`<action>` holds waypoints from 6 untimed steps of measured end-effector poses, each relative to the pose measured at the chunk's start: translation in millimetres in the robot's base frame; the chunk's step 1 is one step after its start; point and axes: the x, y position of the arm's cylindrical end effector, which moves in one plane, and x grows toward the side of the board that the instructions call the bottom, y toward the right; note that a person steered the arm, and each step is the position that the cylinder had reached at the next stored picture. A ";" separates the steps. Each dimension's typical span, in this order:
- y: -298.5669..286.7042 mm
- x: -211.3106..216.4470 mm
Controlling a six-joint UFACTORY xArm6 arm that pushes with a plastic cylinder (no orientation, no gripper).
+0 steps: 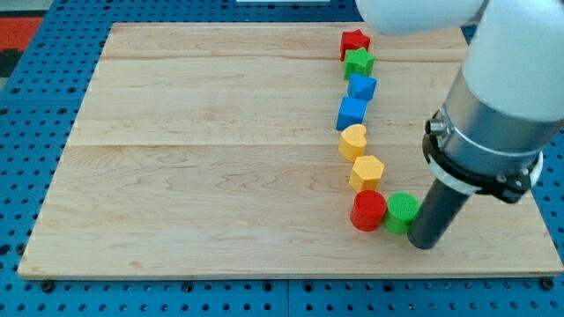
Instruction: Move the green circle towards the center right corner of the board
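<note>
The green circle (403, 211) sits near the view's bottom right of the wooden board (203, 150), touching a red cylinder (368, 210) on its left. My tip (425, 242) is at the end of the dark rod, just right of and slightly below the green circle, touching or nearly touching it. The arm's grey and white body (493, 106) fills the view's upper right.
A curved line of blocks runs up from the red cylinder: a yellow hexagon (366, 173), a yellow heart (352, 141), a blue cube (352, 113), a blue block (361, 87), a green star (359, 62), a red star (354, 42). The board's front edge lies close by.
</note>
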 end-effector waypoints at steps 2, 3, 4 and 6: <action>-17.9 -21.1; -20.8 -1.0; -50.6 -22.0; -48.6 -128.4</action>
